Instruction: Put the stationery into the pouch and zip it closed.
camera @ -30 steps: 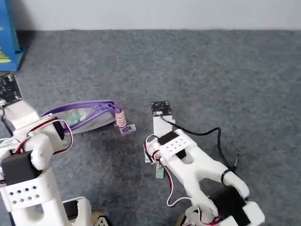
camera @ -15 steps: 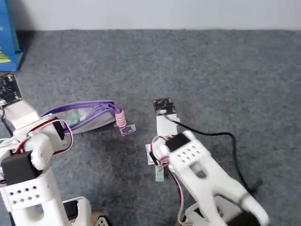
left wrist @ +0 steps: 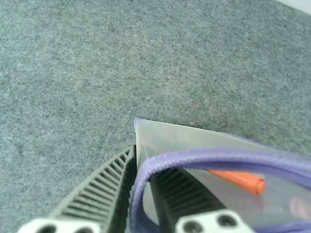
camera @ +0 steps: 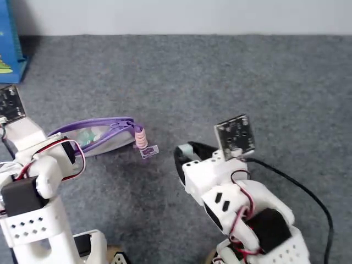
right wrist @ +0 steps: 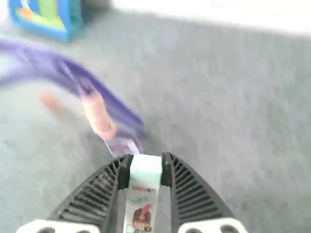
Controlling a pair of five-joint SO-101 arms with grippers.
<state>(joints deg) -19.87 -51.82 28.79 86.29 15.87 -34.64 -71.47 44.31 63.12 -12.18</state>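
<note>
Plainly translucent pouch (camera: 104, 141), purple zip (camera: 93, 122), orange pen (left wrist: 238, 178) inside.

In the right wrist view the pouch (right wrist: 43, 60) and its pink pull (right wrist: 99, 119) are blurred, as is the blue box (right wrist: 46, 17) beyond the pouch. The stationery piece (right wrist: 141, 194) in the right gripper (right wrist: 145, 162) is cut by the picture's edge. In the high view the left arm (camera: 33, 181) hides one end of the pouch. In the left wrist view the edge cuts the pouch, and its purple rim (left wrist: 218, 158) covers part of the orange pen (left wrist: 238, 179) inside it.
</note>
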